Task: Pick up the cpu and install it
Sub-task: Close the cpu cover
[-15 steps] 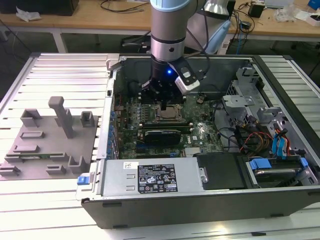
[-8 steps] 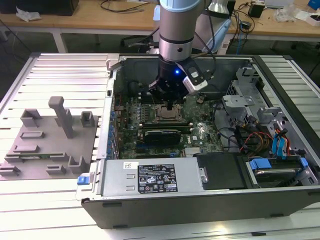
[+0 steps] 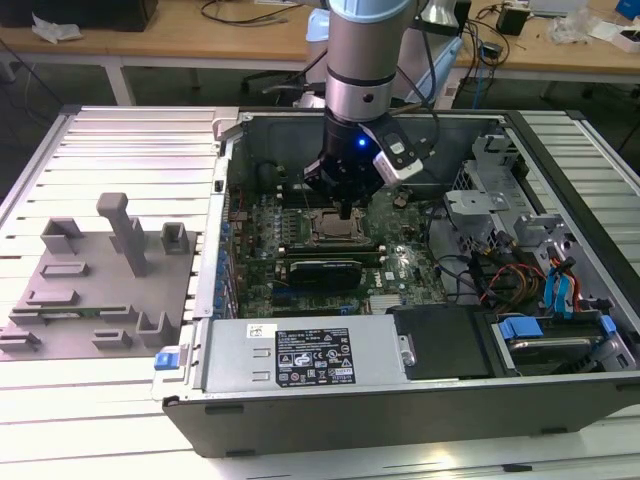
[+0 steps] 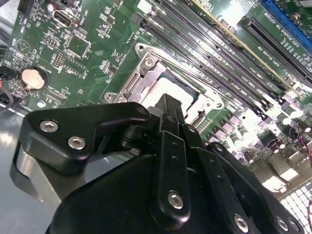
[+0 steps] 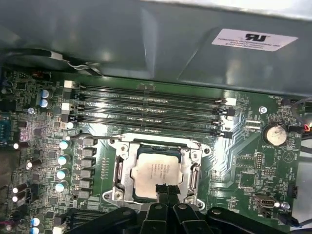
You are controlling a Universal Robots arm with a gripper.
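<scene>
The end effector (image 4: 168, 103) looks matt black, studded with bright metal screws. Just beneath its tip, the cpu (image 5: 152, 176) has a smooth, dull silver-white metal top, ringed by a shiny bare-metal socket frame (image 5: 121, 171) on a glossy green motherboard (image 5: 243, 151). Well off to one side, a matt grey plastic tray (image 3: 90, 300) lies on the ribbed, pale metal table (image 3: 90, 410).

Robotics lab or workshop: open computer case (image 3: 400, 425) on slatted metal table (image 3: 90, 400), cable-strewn wooden benches (image 3: 180, 40) behind.

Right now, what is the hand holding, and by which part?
Nothing: the hand is shut over the silver square cpu, which lies flat in its metal socket.
</scene>
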